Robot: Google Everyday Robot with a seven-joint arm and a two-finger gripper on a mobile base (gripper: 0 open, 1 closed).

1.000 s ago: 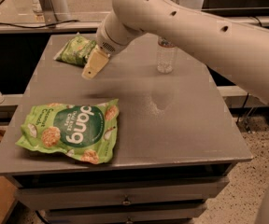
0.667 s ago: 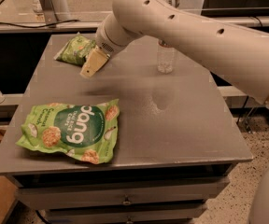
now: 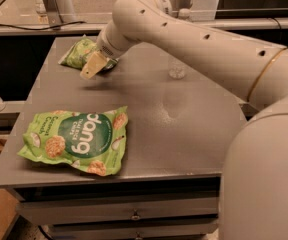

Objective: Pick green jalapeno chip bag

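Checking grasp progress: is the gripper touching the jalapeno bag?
Cannot tell. The camera view shows the gripper overlapping the jalapeno bag; neither contact nor gap is plain.

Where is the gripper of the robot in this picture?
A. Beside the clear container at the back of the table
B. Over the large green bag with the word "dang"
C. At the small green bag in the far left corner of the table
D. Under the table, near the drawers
C: the gripper is at the near edge of the green jalapeno chip bag, at the far left corner of the table, well away from the dang bag.
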